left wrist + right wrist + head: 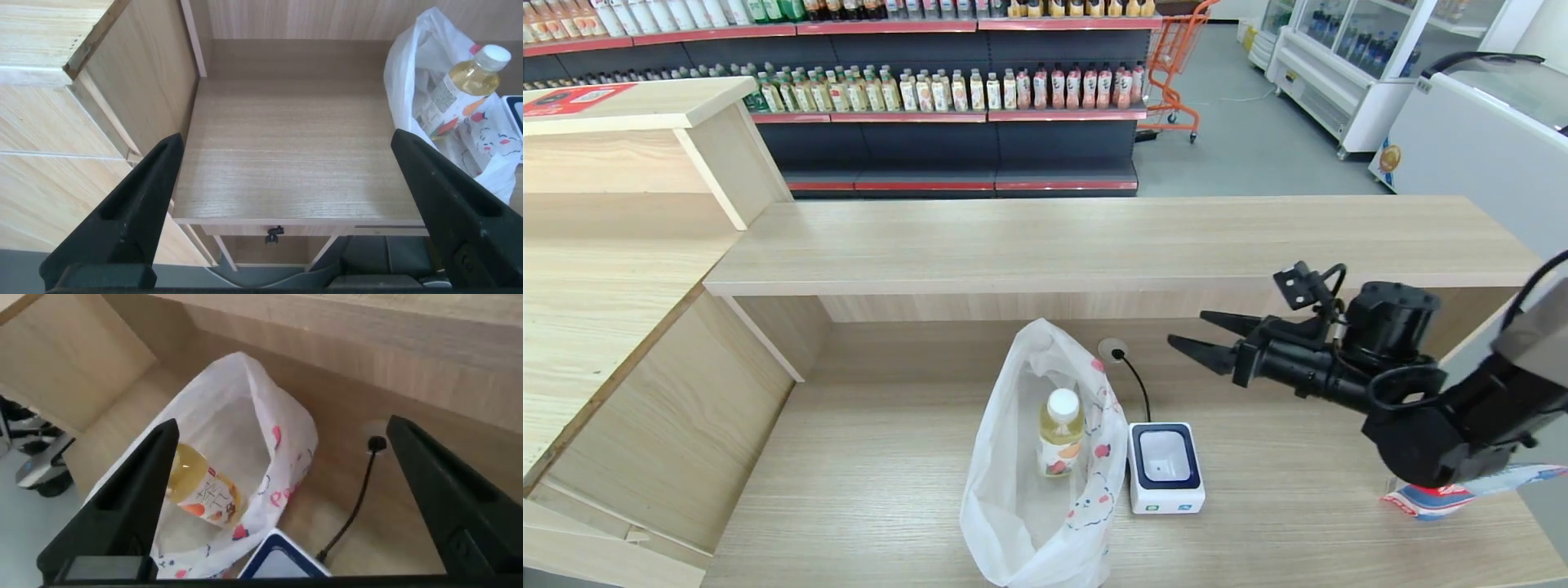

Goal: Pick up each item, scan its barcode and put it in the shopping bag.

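A white shopping bag [1029, 482] stands open on the lower counter, holding an upright bottle [1061, 433] of yellow drink with a white cap. The bag [245, 433] and bottle [204, 494] also appear ahead of my right gripper. Right beside the bag sits the white barcode scanner [1165, 465] with a dark blue rim. My right gripper [1201, 335] hovers open and empty above the counter, to the right of the bag and behind the scanner. A red, white and blue packet [1462, 490] lies at the counter's right edge, partly hidden under my right arm. My left gripper [286, 212] is open above the counter's left part, with the bag [441, 98] off to one side.
A black cable [1135, 384] runs from the scanner to a round port in the counter. A raised wooden ledge [1111, 245] spans the back, and a wooden side panel [686, 408] closes the left. Shelves of bottles, an orange cart and freezers stand beyond.
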You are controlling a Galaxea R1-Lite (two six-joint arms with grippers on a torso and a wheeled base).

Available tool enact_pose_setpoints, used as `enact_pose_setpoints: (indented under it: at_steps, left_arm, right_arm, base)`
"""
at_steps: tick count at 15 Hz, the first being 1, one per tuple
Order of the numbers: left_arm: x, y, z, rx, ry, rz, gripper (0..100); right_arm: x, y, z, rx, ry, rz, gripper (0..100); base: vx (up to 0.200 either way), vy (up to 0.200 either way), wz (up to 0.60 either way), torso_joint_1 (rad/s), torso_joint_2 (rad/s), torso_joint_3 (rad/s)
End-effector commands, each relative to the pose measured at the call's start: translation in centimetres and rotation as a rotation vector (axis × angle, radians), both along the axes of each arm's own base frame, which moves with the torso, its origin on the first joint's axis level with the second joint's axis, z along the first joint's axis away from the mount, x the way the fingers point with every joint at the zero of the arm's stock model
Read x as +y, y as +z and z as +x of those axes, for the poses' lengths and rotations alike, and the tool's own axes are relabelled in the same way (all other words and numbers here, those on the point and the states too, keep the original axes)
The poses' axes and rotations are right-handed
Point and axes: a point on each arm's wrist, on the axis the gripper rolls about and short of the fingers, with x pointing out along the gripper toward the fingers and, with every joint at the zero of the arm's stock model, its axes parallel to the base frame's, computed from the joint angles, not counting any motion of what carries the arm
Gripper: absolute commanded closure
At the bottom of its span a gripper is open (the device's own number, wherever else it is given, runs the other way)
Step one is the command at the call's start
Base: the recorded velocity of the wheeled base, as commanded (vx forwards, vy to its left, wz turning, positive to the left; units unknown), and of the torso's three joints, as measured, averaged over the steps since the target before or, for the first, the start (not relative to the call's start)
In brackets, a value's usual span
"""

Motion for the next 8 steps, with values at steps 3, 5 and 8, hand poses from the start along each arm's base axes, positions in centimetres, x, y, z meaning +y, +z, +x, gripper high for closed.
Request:
enact_pose_setpoints:
  at_steps: [3,5,8]
  left_arm:
    - [0.0,0.0,0.0,-0.001,0.000,-0.001,0]
    - [0.0,0.0,0.0,-0.001,-0.001,0.000,0]
    - [0.0,0.0,0.0,-0.001,0.000,0.000,0]
  right_arm:
    - [-8.6,6.0,-11.2,0.093,-0.331,-0.048,0]
    - [-10.8,6.7,-14.1,0.251,-0.451,-0.041,0]
    - [-12.4,6.5,-15.4,0.304,-0.539,-0.026,0]
  base:
    - [0.000,0.000,0.00,0.000,0.00,0.000]
    - [0.000,0.000,0.00,0.000,0.00,0.000]
    - [0.000,0.000,0.00,0.000,0.00,0.000]
